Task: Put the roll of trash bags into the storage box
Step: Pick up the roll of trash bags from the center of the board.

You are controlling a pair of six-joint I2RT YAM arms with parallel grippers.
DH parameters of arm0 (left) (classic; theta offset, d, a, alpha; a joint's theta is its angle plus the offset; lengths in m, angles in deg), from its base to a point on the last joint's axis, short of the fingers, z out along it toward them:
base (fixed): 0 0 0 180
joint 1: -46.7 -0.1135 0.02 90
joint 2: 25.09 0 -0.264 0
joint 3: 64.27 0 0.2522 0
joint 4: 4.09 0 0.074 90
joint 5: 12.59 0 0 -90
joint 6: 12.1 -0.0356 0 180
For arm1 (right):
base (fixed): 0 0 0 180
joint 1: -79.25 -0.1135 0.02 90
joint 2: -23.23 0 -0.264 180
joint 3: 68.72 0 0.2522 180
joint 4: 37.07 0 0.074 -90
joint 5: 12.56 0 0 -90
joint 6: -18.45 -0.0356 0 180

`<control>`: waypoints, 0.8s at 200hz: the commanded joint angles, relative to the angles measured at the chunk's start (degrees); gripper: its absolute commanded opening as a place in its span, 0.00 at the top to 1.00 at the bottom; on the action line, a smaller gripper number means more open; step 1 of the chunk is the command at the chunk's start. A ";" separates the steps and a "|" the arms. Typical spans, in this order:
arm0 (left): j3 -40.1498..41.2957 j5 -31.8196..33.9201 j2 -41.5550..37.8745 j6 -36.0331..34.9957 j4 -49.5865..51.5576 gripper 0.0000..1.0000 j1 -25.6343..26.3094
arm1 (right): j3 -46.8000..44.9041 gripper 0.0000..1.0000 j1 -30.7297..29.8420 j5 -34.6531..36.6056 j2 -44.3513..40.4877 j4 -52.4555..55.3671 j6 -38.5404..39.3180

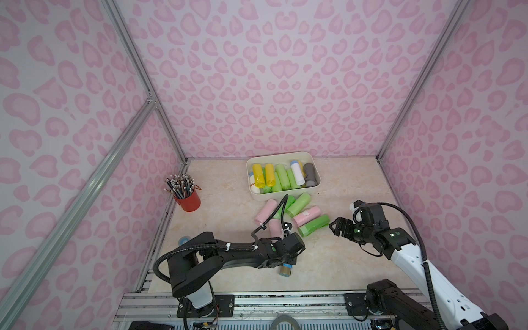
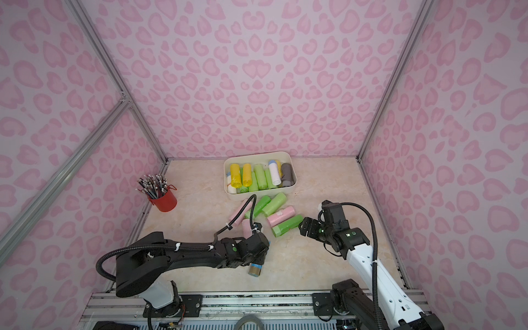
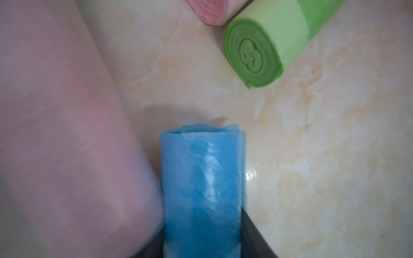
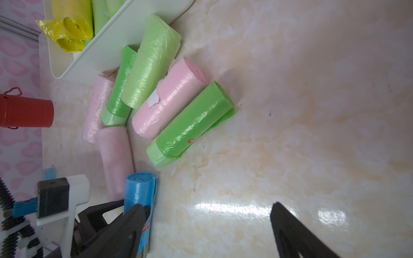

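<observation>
Looking down in a top view, we see the storage box (image 1: 285,155) already holds yellow, green, white and grey rolls (image 1: 281,175). 6 pink and green rolls (image 1: 310,215) lie just outside it on the surface (image 1: 328,265). In the left wrist view, the left pincer (image 3: 201,232) squeezes the blue roll (image 3: 201,174), which lies on the surface. In the right wrist view, the right pincer (image 4: 210,206) is wide open and empty. We think the lift comes next.

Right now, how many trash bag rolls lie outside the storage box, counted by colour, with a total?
pink rolls: 3
green rolls: 3
blue roll, in the left gripper: 1
Total: 7
One bluish blob is too unclear to count.
</observation>
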 commanded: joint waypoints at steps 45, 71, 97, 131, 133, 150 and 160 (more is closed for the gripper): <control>-3.91 4.72 -1.76 -1.94 0.78 0.68 -1.06 | -0.69 0.10 0.00 0.47 0.64 0.11 -0.03; -5.35 5.37 -2.33 -1.50 0.22 0.69 -1.32 | -0.80 0.10 0.05 0.58 0.81 0.10 -0.37; -7.61 6.03 -2.42 -2.20 1.29 0.70 -1.58 | -1.00 0.10 0.00 0.39 0.58 0.03 -0.73; -8.16 4.34 -3.73 -2.03 -0.24 0.70 -3.48 | -1.06 0.10 0.00 0.26 -0.45 0.08 -0.90; -8.17 4.18 -3.84 -1.99 -0.34 0.70 -3.67 | -1.17 0.10 0.00 0.22 -0.49 0.06 -0.91; -8.30 3.01 -4.74 -1.68 -1.26 0.70 -5.78 | -1.10 0.10 0.08 0.21 -0.68 0.08 -1.13; -8.42 2.38 -5.51 -1.83 -1.88 0.70 -7.09 | -1.05 0.10 0.00 0.21 -0.60 0.08 -1.17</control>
